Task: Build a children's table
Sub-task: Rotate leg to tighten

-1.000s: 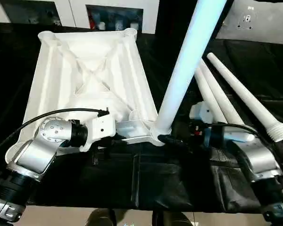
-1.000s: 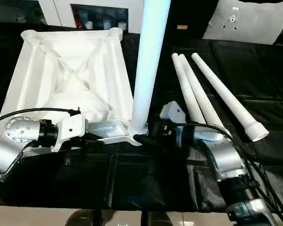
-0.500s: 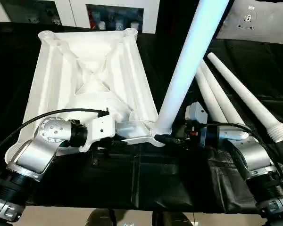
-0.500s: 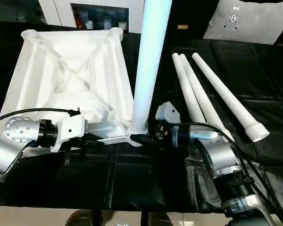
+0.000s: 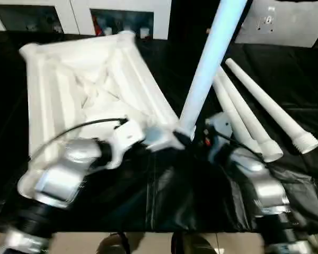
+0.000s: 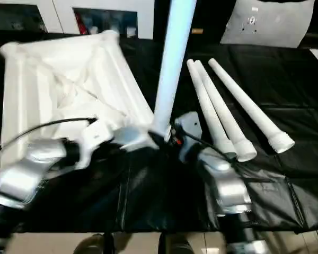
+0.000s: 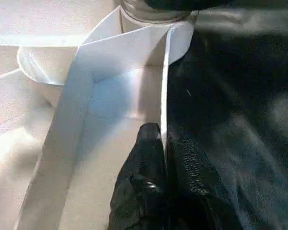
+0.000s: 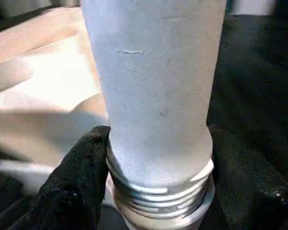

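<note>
Left hand point(image 7: 159, 191) clenched on rim of white ribbed plastic tabletop point(image 5: 79, 90), lying underside-up at 10 o'clock on black surface point(image 5: 201, 206); right hand point(image 8: 153, 191) grasping upright white leg point(image 5: 206, 69) at its threaded base

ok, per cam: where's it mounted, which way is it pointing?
Left eye: on the head, looking forward and down at the tabletop and three loose legs; both silver forearms show.
Right eye: beside it, same scene slightly shifted.
Left wrist: along the left hand, shut on the tabletop's rim.
Right wrist: along the right hand, its fingers either side of the upright leg at its threaded base.
Shared: that leg at the near corner socket.
</note>
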You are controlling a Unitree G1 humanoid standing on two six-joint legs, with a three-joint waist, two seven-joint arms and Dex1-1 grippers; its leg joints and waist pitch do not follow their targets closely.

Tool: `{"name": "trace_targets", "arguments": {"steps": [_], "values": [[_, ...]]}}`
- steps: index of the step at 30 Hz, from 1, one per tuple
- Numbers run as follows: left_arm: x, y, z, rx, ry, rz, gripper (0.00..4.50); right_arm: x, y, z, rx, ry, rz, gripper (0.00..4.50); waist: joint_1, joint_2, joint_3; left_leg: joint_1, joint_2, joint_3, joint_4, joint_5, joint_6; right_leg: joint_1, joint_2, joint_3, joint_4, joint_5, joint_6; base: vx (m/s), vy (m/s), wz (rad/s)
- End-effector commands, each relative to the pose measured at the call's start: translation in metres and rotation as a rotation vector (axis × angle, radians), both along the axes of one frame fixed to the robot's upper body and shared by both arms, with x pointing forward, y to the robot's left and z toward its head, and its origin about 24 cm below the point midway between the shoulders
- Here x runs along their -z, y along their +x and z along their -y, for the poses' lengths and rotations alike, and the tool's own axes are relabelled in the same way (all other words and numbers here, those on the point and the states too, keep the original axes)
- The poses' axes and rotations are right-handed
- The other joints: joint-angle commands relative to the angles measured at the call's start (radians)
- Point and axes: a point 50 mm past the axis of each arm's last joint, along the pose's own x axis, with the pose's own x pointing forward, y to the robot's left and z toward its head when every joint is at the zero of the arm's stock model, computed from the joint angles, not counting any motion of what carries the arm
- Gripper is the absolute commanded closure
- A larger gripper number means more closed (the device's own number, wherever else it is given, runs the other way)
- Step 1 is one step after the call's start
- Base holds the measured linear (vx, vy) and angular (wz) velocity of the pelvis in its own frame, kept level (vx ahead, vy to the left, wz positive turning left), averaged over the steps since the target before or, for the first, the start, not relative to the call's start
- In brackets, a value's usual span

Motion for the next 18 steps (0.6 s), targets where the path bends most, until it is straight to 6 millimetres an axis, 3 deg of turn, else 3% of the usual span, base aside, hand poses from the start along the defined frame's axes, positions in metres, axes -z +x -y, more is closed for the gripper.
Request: {"name": "trace_targets", "arguments": {"steps": [1, 2, 5, 6, 7, 9, 11, 13, 14, 15, 18], "values": [[-0.011, -0.002, 0.034, -0.008, -0.117, 0.062, 4.50, 0.010, -0.015, -0.053, -0.186, 0.035, -0.076, 1.76, -0.002, -0.011, -0.050, 0.009, 0.067, -0.030, -0.070, -0.186, 0.027, 0.031, -0.085, 0.052, -0.087, -0.330, -0.181, 0.000, 0.000, 0.00], [-0.011, -0.002, 0.034, -0.008, -0.117, 0.063, 4.50, 0.010, -0.015, -0.053, -0.184, 0.035, -0.077, 1.76, 0.001, -0.007, -0.053, 0.009, 0.065, -0.030, -0.069, -0.167, 0.036, 0.032, -0.084, 0.052, -0.085, -0.304, -0.177, 0.000, 0.000, 0.00], [-0.011, -0.003, 0.034, -0.049, -0.092, 0.063, 4.50, 0.009, -0.011, -0.052, -0.111, 0.019, -0.080, 1.76, 0.001, -0.008, -0.058, 0.006, 0.063, -0.026, -0.064, -0.106, 0.064, 0.034, -0.080, 0.051, -0.074, -0.182, -0.184, 0.000, 0.000, 0.00], [-0.011, -0.002, 0.032, -0.053, -0.081, 0.064, 4.50, 0.009, -0.010, -0.051, -0.111, 0.026, -0.085, 1.41, 0.002, -0.013, -0.062, 0.004, 0.061, -0.025, -0.060, -0.074, 0.082, 0.038, -0.079, 0.051, -0.067, -0.121, -0.191, 0.000, 0.000, 0.00], [-0.010, -0.002, 0.031, -0.056, -0.071, 0.066, 4.50, 0.010, -0.010, -0.049, -0.110, 0.024, -0.085, 1.06, 0.003, -0.010, -0.063, 0.003, 0.061, -0.025, -0.059, -0.058, 0.090, 0.038, -0.078, 0.050, -0.063, -0.089, -0.197, 0.000, 0.000, 0.00], [-0.009, -0.002, 0.024, -0.044, -0.037, 0.071, 4.50, 0.011, -0.009, -0.044, -0.110, 0.012, -0.078, 1.04, 0.002, -0.011, -0.064, 0.000, 0.058, -0.022, -0.055, -0.025, 0.121, 0.041, -0.075, 0.048, -0.056, 0.001, -0.216, 0.000, 0.000, 0.00], [-0.008, -0.003, 0.018, -0.021, -0.023, 0.072, 4.50, 0.011, -0.009, -0.039, -0.117, 0.001, -0.071, 0.79, 0.002, -0.007, -0.062, 0.000, 0.060, -0.023, -0.056, -0.047, 0.125, 0.041, -0.078, 0.047, -0.059, -0.027, -0.222, 0.000, 0.000, 0.00], [-0.008, -0.004, 0.012, -0.003, -0.008, 0.068, 4.50, 0.010, -0.009, -0.034, -0.128, -0.011, -0.060, 0.60, -0.001, -0.007, -0.059, 0.001, 0.062, -0.023, -0.059, -0.077, 0.116, 0.039, -0.078, 0.047, -0.064, -0.079, -0.219, 0.000, 0.000, 0.00], [-0.007, -0.005, 0.007, 0.010, -0.006, 0.053, 4.50, 0.009, -0.009, -0.029, -0.146, -0.024, -0.048, 0.57, 0.000, 0.000, -0.058, 0.003, 0.063, -0.024, -0.060, -0.095, 0.106, 0.037, -0.078, 0.047, -0.068, -0.105, -0.219, 0.000, 0.000, 0.00], [-0.006, -0.006, 0.004, 0.018, -0.007, 0.039, 4.50, 0.008, -0.010, -0.025, -0.160, -0.029, -0.039, 0.50, 0.000, -0.001, -0.058, 0.004, 0.063, -0.024, -0.060, -0.105, 0.098, 0.038, -0.078, 0.047, -0.068, -0.113, -0.218, 0.000, 0.000, 0.00], [-0.007, -0.008, -0.006, 0.062, -0.012, 0.016, 4.50, 0.002, -0.013, -0.005, -0.242, -0.054, 0.004, 0.17, 0.002, -0.003, -0.059, 0.003, 0.064, -0.024, -0.059, -0.090, 0.107, 0.042, -0.078, 0.048, -0.063, -0.071, -0.225, 0.000, 0.000, 0.00]]}}
